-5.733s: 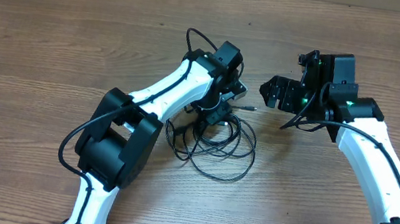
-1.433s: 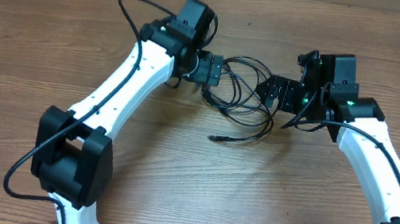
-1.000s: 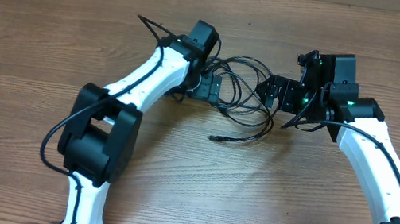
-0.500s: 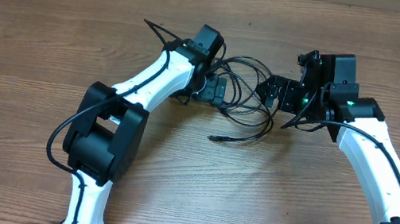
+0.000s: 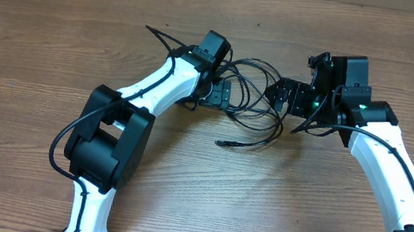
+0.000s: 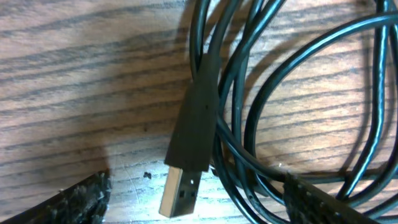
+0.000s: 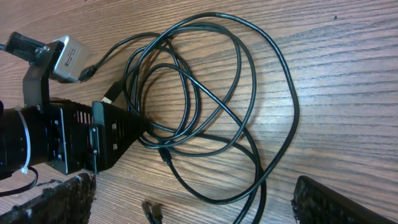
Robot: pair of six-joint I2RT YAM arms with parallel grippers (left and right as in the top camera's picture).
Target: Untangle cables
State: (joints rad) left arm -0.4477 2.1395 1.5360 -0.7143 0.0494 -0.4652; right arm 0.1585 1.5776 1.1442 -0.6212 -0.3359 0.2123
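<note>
While jaws stood wide, cables [image 5: 253, 111] lay tangled

On the table [image 5: 25, 104] between the arms, loops overlapped. Left gripper [image 6: 196, 202] straddled a USB plug [image 6: 194, 134], fingers apart; right gripper [image 7: 196, 202], spread wide, held nothing, near the loops.

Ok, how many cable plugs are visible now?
4: USB plug at the left end effector, small plug beside it, third plug among the cables, loose plug lying apart. More may be hidden.
</note>
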